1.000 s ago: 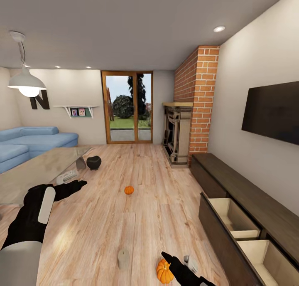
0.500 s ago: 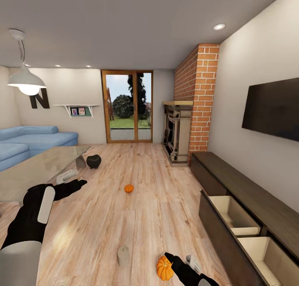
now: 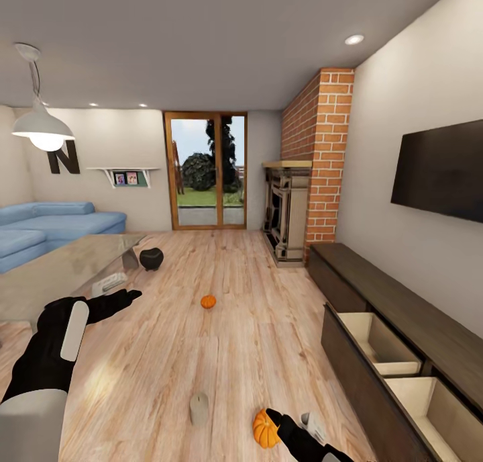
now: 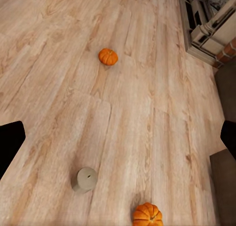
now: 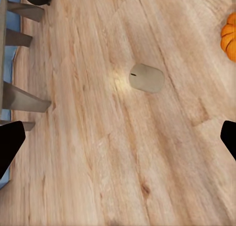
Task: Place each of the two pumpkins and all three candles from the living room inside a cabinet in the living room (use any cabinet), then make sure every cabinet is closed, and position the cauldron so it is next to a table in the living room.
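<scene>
- We see the near small ribbed bright-orange pumpkin (image 3: 265, 428) on the light wood plank floor (image 3: 221, 341), touching or just beside the black right gripper (image 3: 295, 427) at the lower edge of the head view.
- Right gripper state: its finger tips stand wide apart at the two edges of the right wrist view with nothing between them, so we read the jaws as spread and empty.
- Left gripper (image 3: 119, 299) state: it hangs beside the glass-topped table (image 3: 60, 274), fingers apart in the left wrist view, holding nothing.
- The stubby pale cream candle (image 3: 199, 408) stands upright on the floor near the near pumpkin, its long axis vertical and its wick end up (image 5: 146, 78).
- The second orange pumpkin (image 3: 208, 301) sits further out in mid-floor, well apart from both grippers; its stem direction is too small to tell.
- The near pumpkin rests with its ribs converging upward (image 4: 147, 215); we judge its stem points roughly up.
- The long low dark-brown wood cabinet (image 3: 396, 314) runs along the white wall under the black TV (image 3: 439, 173). Two pale beige drawers (image 3: 379, 344) stand pulled out, which we judge is to receive the items.
- The small black cauldron (image 3: 151, 258) sits on the floor beside the table's far end.
- We judge the low right arm is positioned for picking the near pumpkin.
</scene>
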Controlling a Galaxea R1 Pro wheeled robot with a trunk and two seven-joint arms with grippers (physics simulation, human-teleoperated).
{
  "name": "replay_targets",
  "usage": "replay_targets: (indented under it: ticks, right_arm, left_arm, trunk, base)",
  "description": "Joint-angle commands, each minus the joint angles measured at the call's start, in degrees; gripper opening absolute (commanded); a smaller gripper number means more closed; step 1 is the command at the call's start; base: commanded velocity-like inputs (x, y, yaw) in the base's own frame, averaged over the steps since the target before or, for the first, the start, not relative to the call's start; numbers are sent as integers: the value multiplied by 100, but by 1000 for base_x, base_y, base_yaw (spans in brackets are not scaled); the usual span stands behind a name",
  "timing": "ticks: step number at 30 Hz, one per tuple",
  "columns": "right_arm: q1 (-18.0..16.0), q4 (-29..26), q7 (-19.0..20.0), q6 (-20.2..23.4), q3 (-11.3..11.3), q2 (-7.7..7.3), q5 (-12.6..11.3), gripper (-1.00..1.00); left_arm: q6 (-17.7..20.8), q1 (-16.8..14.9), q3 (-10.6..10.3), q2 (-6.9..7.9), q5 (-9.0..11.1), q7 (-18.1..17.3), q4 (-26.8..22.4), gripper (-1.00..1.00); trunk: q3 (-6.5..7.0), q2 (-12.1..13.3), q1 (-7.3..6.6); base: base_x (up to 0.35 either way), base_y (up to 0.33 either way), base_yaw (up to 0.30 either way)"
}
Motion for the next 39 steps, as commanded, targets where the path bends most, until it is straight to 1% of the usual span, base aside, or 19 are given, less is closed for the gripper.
replay_targets:
  ticks: [1,6,10,13,18,39]
  right_arm:
    - [-5,2,14,20,32,-4,-62,100]
    - [4,-4,33,20,24,-9,-66,100]
    - [6,0,103,20,23,-12,-68,100]
    - [6,2,134,23,22,-51,-74,100]
    - [6,-4,149,27,22,-68,-77,100]
    - [6,-6,148,30,13,-55,-78,100]
  left_arm:
    - [28,-4,7,0,21,6,-4,100]
    - [27,-4,8,0,23,2,-31,100]
    - [30,-4,3,0,15,2,-167,100]
    - [29,-4,2,0,8,3,-211,100]
    - [29,-4,1,0,6,3,-235,100]
    - [37,7,-7,16,5,-31,-325,100]
  trunk:
    - [-25,-45,22]
    - [-115,-245,132]
    - [-187,-406,220]
    - [-241,-526,286]
    - [-330,-727,395]
    - [-707,-1569,857]
  base:
    - [0,0,0]
    - [0,0,0]
    - [0,0,0]
    - [0,0,0]
    - [0,0,0]
    - [0,0,0]
